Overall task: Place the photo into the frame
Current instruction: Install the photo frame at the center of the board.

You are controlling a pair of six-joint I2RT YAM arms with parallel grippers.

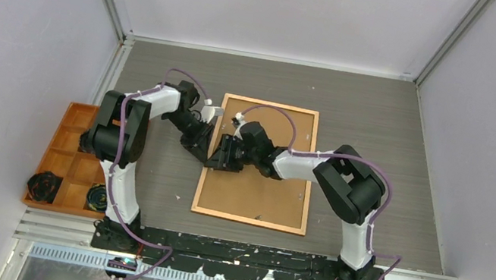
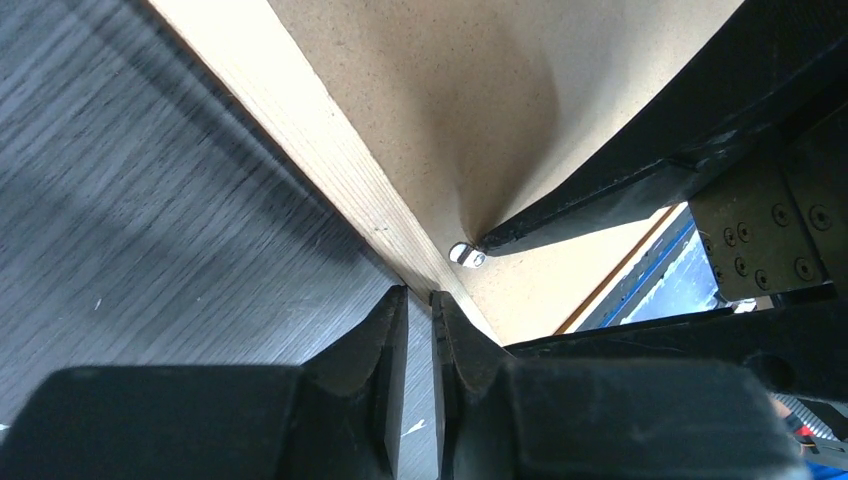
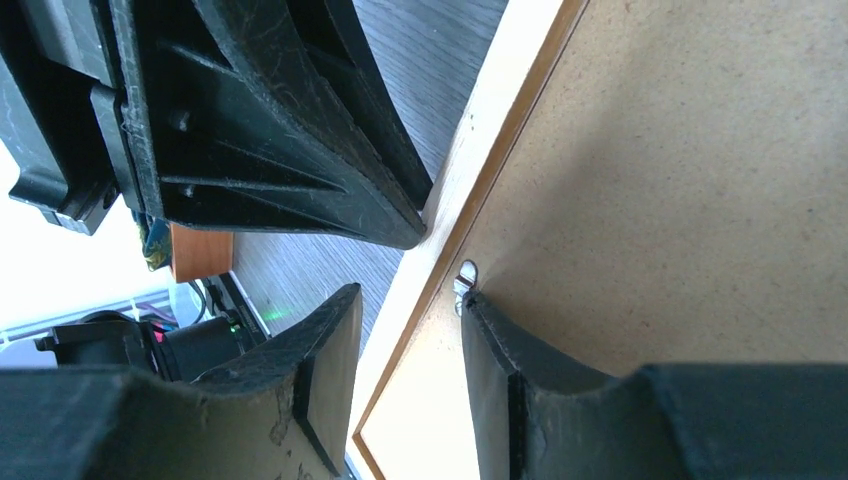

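Step in hand: working the small metal tab (image 2: 466,255) on the left rail of the frame (image 1: 249,221), judged to be the locking or freeing of the backing board (image 1: 259,192).
Frame: lies flat on the table (image 1: 385,133), back upward, brown fibreboard showing.
Photo: not visible in any view; whether under the board or elsewhere, cannot tell.
Left gripper (image 2: 418,295): fingers drawn together with only a thin slit between, nothing seen held, tips down at the outer edge of the left rail.
Right gripper (image 3: 408,295): fingers apart, straddling the rail; the inner fingertip touches the tab at the board's edge.
Next move: probably a short, fine push or turn of the tab with that fingertip, the rail being steadied by the other arm; little room, since both tools crowd the same spot.
Container: orange compartment tray (image 1: 73,109) at the left, well apart from the frame.
Contents: two black items (image 1: 44,185) (image 1: 97,197) in the near compartments; another farther back, partly hidden by the left arm.
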